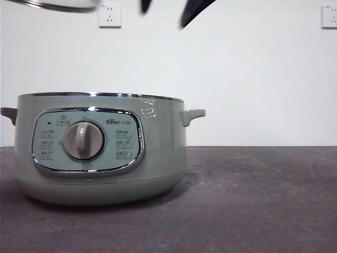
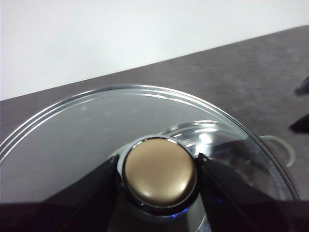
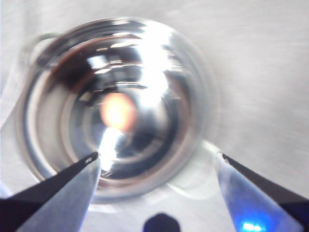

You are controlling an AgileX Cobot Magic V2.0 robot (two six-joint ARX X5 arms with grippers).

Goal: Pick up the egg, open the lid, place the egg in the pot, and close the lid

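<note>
Inside the pot (image 3: 116, 111) lies the egg (image 3: 117, 112); left hand (image 2: 158, 169) grasps lid (image 2: 87, 140), right hand (image 3: 157, 162) released.

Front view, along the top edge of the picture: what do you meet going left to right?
Chrome rim of the lifted glass lid → white wall socket → black fingers of the right gripper → second white wall socket.

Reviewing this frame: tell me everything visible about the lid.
The lid is a round, shallow dome of clear glass with a chrome rim. Its knob looks golden-tan in the left wrist view, seated in a chrome collar. The left gripper holds it by the knob, one black jaw on each side. It is lifted clear of the pot; in the front view only its rim edge shows, at the top left corner, above the pot's open mouth.
</note>
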